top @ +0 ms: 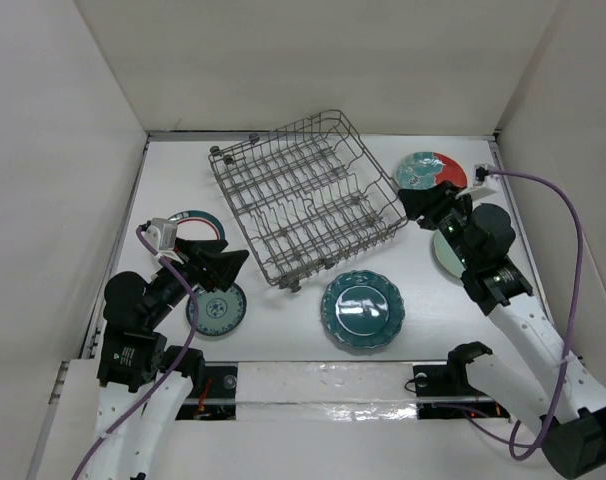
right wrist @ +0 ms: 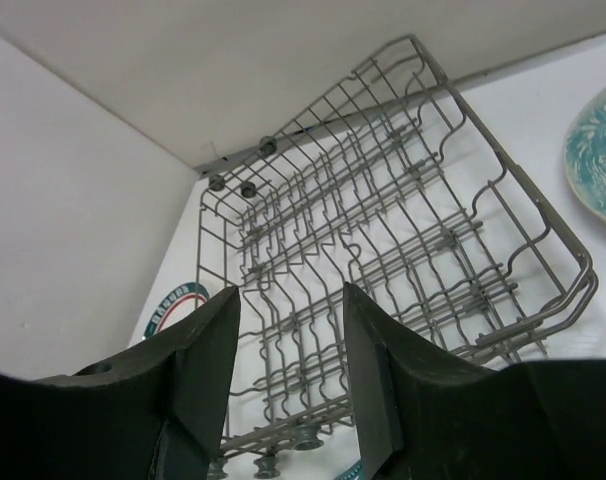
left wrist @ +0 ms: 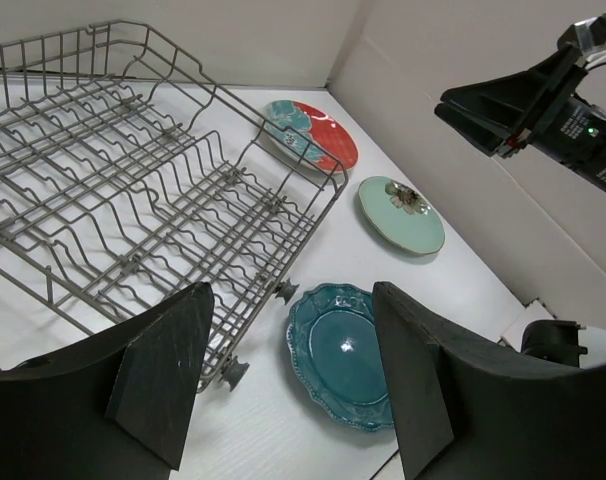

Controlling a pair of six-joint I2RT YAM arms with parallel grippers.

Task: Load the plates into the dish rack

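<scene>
The grey wire dish rack (top: 303, 195) stands in the middle of the table with no plates in it. The dark teal scalloped plate (top: 363, 308) lies in front of it. The small teal patterned plate (top: 218, 310) lies under my left gripper (top: 231, 270), which is open and empty. The white plate with the teal-red band (top: 191, 220) is partly hidden behind that arm. The half red, half teal plate (top: 431, 172) lies right of the rack. The pale mint plate (top: 448, 255) is mostly hidden by my right arm. My right gripper (top: 413, 207) is open and empty at the rack's right corner.
White walls close in the table at the back and on both sides. In the left wrist view the open gripper (left wrist: 291, 300) frames the teal scalloped plate (left wrist: 348, 350) and the rack's corner (left wrist: 273, 215). In the right wrist view the gripper (right wrist: 290, 295) faces the rack (right wrist: 383, 230).
</scene>
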